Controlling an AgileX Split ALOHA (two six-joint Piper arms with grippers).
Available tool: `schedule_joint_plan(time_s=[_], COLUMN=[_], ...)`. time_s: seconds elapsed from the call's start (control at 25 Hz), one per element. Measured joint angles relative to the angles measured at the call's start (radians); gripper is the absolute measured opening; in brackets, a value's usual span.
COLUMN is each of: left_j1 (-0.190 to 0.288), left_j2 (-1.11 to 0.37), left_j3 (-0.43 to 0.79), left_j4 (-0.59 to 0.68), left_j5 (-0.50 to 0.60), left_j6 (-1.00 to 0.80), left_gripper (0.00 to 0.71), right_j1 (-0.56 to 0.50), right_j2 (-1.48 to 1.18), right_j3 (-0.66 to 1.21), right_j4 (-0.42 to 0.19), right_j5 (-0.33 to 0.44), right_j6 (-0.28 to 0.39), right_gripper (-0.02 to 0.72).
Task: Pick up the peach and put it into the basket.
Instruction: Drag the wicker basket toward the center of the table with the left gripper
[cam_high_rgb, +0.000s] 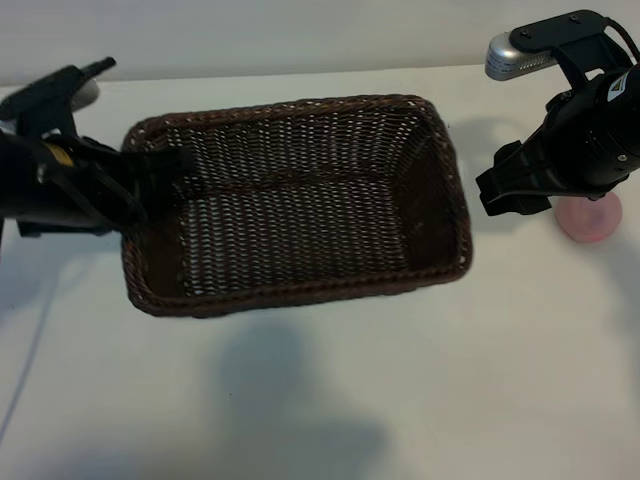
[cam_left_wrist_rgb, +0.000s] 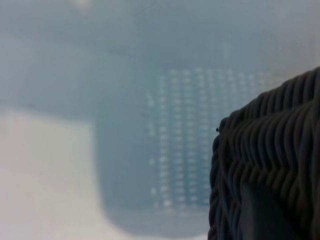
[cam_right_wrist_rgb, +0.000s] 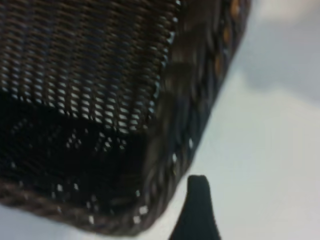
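Observation:
The dark-brown wicker basket (cam_high_rgb: 300, 220) hangs above the middle of the white table. My left gripper (cam_high_rgb: 168, 165) is at the basket's left rim, shut on the braided edge; the left wrist view shows that weave (cam_left_wrist_rgb: 270, 135) very close. The pale-pink peach (cam_high_rgb: 592, 220) lies on the table to the right of the basket, partly hidden behind my right arm. My right gripper (cam_high_rgb: 510, 195) hovers between basket and peach, open and holding nothing. In the right wrist view one dark fingertip (cam_right_wrist_rgb: 199, 210) shows beside the basket's corner (cam_right_wrist_rgb: 165, 190).
The white table (cam_high_rgb: 330, 400) runs wide in front of the basket, with arm shadows on it. A grey camera housing (cam_high_rgb: 520, 52) sits on top of the right arm. The wall runs along the back edge.

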Motion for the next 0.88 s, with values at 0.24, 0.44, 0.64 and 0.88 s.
schedule_joint_plan(time_s=[0.24,0.44,0.64,0.88], left_j1=[0.015,0.015,0.015,0.015], left_j2=[0.099,0.202,0.290,0.384], left_j3=[-0.110,-0.195,-0.274,-0.329], left_j4=[-0.029,-0.114,-0.220,-0.246], left_j5=[0.040,0.063,0.072,0.076], left_j6=[0.094,0.196,0.294,0.327], left_gripper=[0.166,0.166,0.166,0.166], right_j1=[0.000,0.000,0.000,0.000], right_j2=[0.000,0.000,0.000,0.000], right_j3=[0.000,0.000,0.000,0.000], right_j4=[0.000,0.000,0.000,0.000], right_j5=[0.000,0.000,0.000,0.000], right_j6=[0.000,0.000,0.001,0.001], right_gripper=[0.560,0.560,0.560,0.560])
